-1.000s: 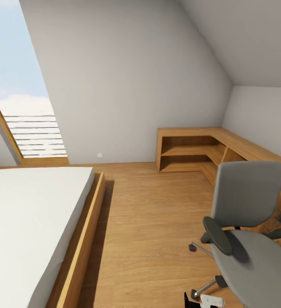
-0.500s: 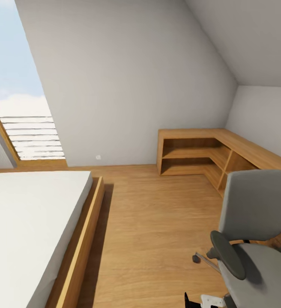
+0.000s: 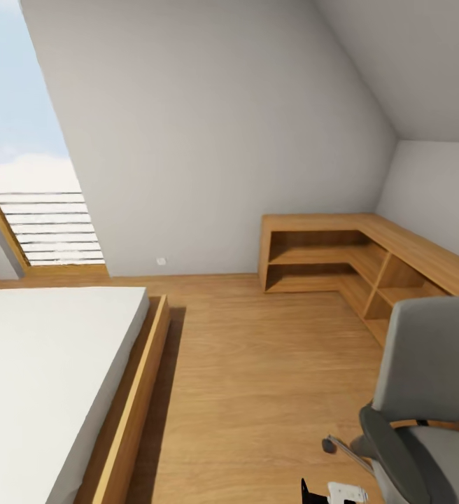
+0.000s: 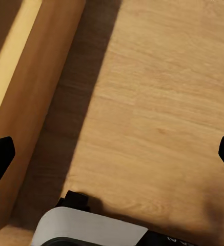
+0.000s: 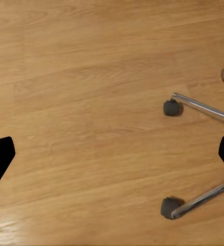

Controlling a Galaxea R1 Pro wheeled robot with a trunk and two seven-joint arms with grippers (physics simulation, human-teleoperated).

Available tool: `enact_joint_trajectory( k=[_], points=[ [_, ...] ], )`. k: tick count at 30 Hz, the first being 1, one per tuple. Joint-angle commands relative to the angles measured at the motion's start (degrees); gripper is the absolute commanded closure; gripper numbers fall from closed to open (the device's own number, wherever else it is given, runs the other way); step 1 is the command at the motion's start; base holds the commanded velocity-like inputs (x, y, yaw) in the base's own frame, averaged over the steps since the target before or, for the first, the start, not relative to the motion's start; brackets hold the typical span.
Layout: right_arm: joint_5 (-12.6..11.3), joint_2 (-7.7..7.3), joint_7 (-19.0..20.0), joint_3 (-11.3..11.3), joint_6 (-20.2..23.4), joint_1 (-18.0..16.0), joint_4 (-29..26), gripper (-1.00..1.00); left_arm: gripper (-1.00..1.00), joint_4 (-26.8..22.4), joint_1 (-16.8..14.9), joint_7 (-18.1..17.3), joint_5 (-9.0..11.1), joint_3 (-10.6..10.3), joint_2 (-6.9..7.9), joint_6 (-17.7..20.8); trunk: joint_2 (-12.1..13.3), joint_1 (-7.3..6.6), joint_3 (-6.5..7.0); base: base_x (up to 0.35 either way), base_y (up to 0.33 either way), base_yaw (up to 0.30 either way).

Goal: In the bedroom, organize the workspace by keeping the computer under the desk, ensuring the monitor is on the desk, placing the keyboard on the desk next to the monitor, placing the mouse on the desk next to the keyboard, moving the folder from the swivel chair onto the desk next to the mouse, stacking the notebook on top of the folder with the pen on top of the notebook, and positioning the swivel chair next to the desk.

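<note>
Attic bedroom in the head view — a white-topped bed (image 3: 44, 378) in a wooden frame fills the left, and low wooden shelving (image 3: 341, 259) wraps the far right corner. The swivel chair (image 3: 432, 392) sits at the lower right edge, grey back upright, black armrest (image 3: 390, 455) forward, chrome legs and casters out on the wooden floor (image 3: 257, 378). Left gripper (image 4: 112, 154) hangs over bare floor beside the bed frame, fingertips spread wide, empty. Right gripper (image 5: 112, 156) is likewise splayed above floor, with two casters (image 5: 171, 107) just ahead.
</note>
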Motion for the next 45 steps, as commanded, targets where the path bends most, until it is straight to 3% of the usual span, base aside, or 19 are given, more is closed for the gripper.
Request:
enact_joint_trajectory(
  k=[1, 13, 22, 45],
  points=[
    [-0.1, 0.04, -0.3, 0.5, -0.2, -0.1, 0.1, -1.00, -1.00, 0.0, 0.0, 0.1, 0.2, -0.1, 0.00, -0.2, 0.0, 0.01, -0.05, 0.043, 0.000, 0.172],
    [-0.2, -0.02, -0.3, 0.4, -0.2, -0.1, 0.1, -1.00, -1.00, 0.0, 0.0, 0.1, 0.2, -0.1, 0.00, -0.3, 0.0, 0.01, -0.05, 0.011, 0.000, 0.219],
    [-0.2, -0.03, -0.3, 0.4, -0.2, -0.1, 0.1, -1.00, -1.00, 0.0, 0.0, 0.1, 0.2, -0.2, 0.00, -0.2, 0.0, 0.01, -0.05, 0.030, 0.000, 0.053],
    [-0.2, -0.04, -0.2, 0.4, -0.2, -0.1, 0.1, -1.00, -1.00, 0.0, 0.0, 0.1, 0.2, -0.2, 0.00, -0.3, 0.0, 0.01, -0.05, 0.306, 0.000, 0.002]
  ],
)
